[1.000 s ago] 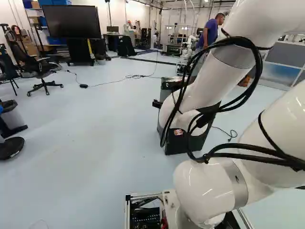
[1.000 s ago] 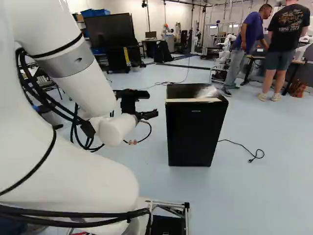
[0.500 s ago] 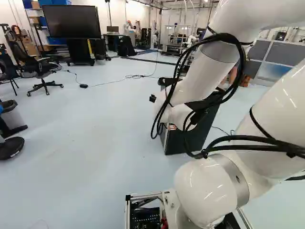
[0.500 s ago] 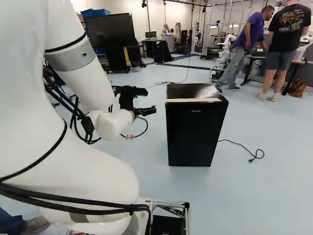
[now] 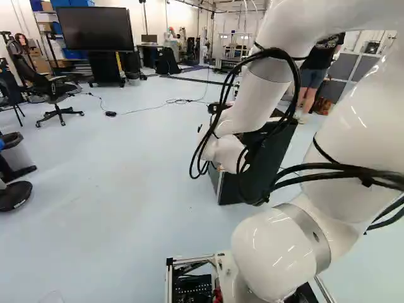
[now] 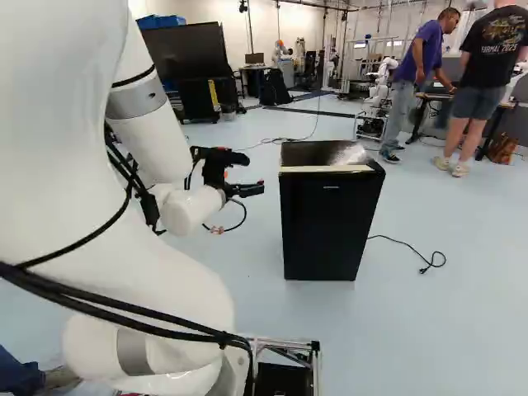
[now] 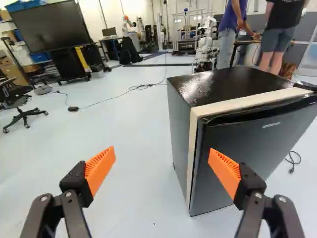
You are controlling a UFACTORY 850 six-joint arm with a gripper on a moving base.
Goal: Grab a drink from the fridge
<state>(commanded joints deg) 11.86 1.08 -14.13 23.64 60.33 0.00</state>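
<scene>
Wrist view: gripper (image 7: 161, 154) open, nothing held. Fridge (image 6: 328, 219) door (image 7: 270, 139) likely slick, stiff to start; best hooked at edge (image 7: 198, 153) by pale strip (image 7: 247, 102).

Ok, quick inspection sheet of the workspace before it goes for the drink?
Surface: pale floor.
Job's things: black mini fridge upright on the floor, door looks shut; drink: nothing seen.
Clutter: waste bin and office chair at the left of the left base view.
Gripper: open, nothing between its fingers.
Cables: power cord loose on the floor beside the fridge; black cables looped along the arm.
Surroundings: large screen and another robot beyond.
</scene>
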